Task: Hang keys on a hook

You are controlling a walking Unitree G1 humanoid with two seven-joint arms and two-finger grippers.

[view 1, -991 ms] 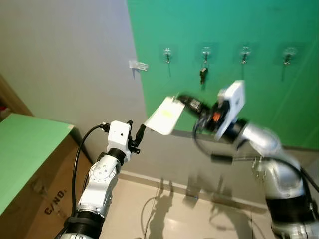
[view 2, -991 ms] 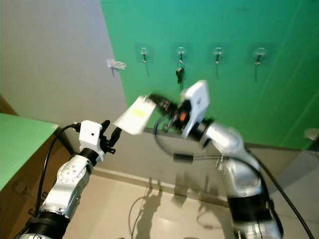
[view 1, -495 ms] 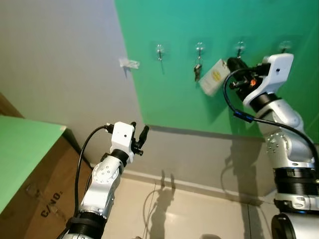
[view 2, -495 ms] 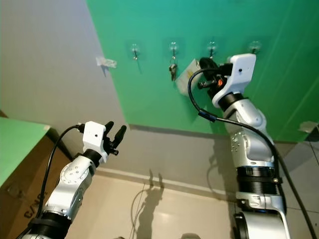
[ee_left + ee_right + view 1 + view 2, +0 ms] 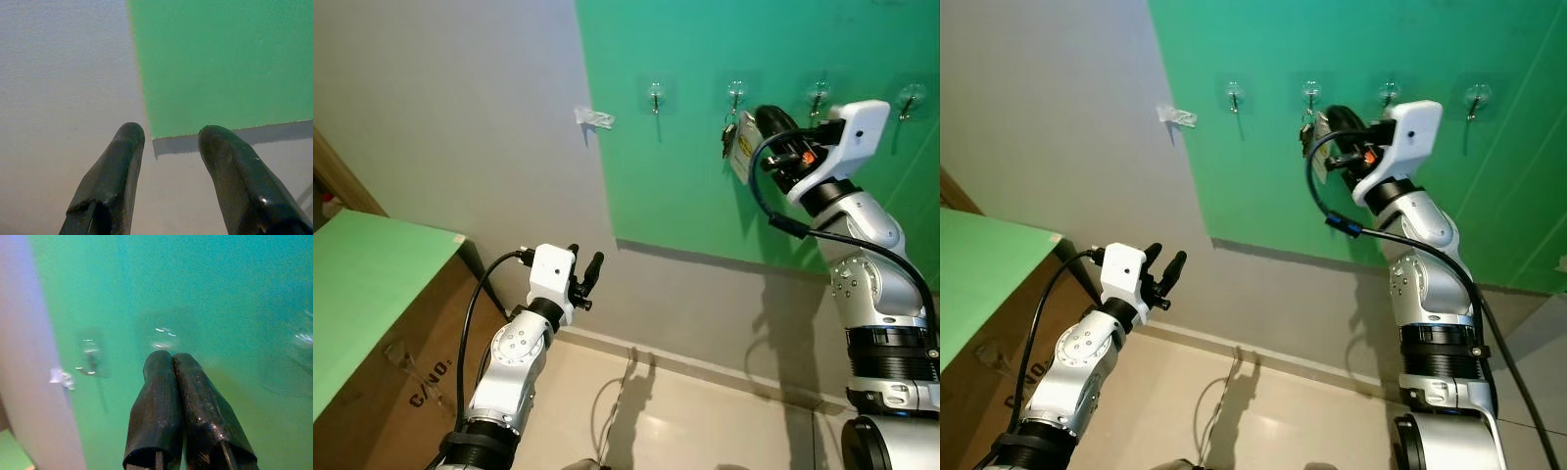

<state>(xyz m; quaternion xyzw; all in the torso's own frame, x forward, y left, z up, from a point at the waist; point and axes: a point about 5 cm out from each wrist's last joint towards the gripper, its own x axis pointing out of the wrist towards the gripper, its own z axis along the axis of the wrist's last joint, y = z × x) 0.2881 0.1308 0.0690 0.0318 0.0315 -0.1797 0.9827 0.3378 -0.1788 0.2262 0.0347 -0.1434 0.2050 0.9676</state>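
At the far left a green-topped cardboard box (image 5: 372,323) stands against the grey wall (image 5: 460,117), its near corner just left of the left arm. The left hand (image 5: 584,270) is raised low in front of the wall with its two fingers (image 5: 110,181) spread and nothing between them; the wrist view shows bare wall and the lower left corner of the green panel (image 5: 705,196) ahead of it, with open room all round. Above and a little to the right of this hand a small clear clip (image 5: 592,118) sticks out of the grey wall, just left of the panel's edge.

On the panel a row of four clear hooks runs across. The first hook (image 5: 655,95) hangs bare, well to the left of the right hand. The second hook (image 5: 736,93) is just above and left of the right hand (image 5: 744,137), which is lifted high and reaches leftward to the panel. The keys (image 5: 728,134) hang straight down from beneath this hook, long axis vertical, with a pale tag (image 5: 740,157) beside them at the fingertips. In the right wrist view the fingers (image 5: 156,411) are pressed together; whether they pinch the keys cannot be told. The third hook (image 5: 819,96) sits above the right wrist, the fourth hook (image 5: 909,96) to its right, both bare.
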